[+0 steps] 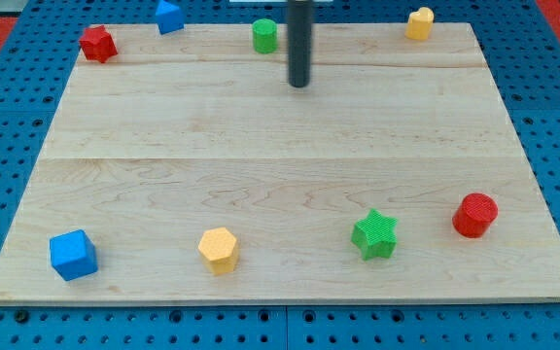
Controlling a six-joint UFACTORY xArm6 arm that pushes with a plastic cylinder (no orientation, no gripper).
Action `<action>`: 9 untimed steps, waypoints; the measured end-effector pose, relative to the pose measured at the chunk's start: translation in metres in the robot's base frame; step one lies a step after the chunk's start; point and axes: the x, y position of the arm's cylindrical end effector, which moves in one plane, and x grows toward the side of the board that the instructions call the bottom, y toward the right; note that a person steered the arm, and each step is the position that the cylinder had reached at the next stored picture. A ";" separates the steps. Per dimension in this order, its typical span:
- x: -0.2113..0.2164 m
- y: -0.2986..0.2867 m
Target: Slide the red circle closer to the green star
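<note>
The red circle (475, 215) sits near the board's right edge, toward the view's bottom. The green star (374, 234) lies to its left and slightly lower, about a block's width apart from it. My tip (300, 85) is near the view's top at the middle, far above both blocks and touching none. It stands just right of and below a green circle (264, 36).
A red block (97, 44) and a blue block (168, 17) sit at the top left. A yellow block (419, 22) sits at the top right. A blue cube (73, 255) and a yellow hexagon (219, 250) lie along the bottom. The wooden board (280, 136) rests on blue pegboard.
</note>
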 end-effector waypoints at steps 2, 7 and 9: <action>0.068 0.152; 0.223 0.157; 0.225 0.133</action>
